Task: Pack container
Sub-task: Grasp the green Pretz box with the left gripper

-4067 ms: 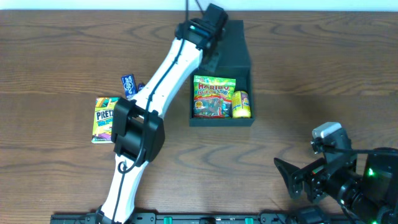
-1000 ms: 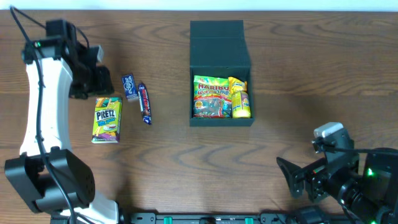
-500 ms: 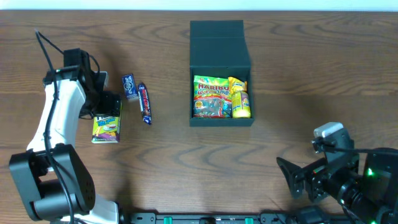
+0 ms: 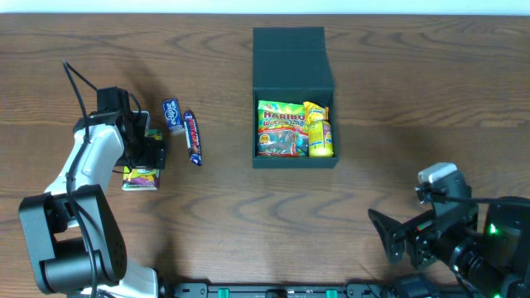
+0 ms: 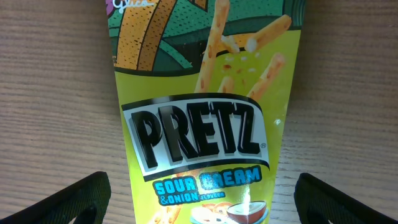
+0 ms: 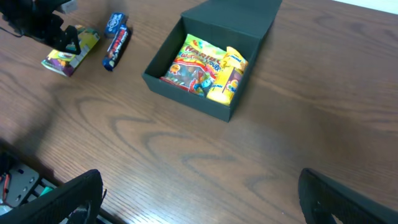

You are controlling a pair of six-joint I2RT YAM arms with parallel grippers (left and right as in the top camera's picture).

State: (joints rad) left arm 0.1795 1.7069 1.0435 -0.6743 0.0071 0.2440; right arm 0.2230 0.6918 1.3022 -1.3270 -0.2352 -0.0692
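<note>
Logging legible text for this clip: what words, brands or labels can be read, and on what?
"PRETZ": snack box, left wrist view.
"SOUR CREAM & ONION": same box, below the brand.
"HARIBO": gummy bag in the container.
Blue packet, dark bar, yellow packets: print too small to read.

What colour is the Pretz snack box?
The Pretz box is yellow-green with black lettering and orange pretzel sticks, clearest in the left wrist view.
</note>
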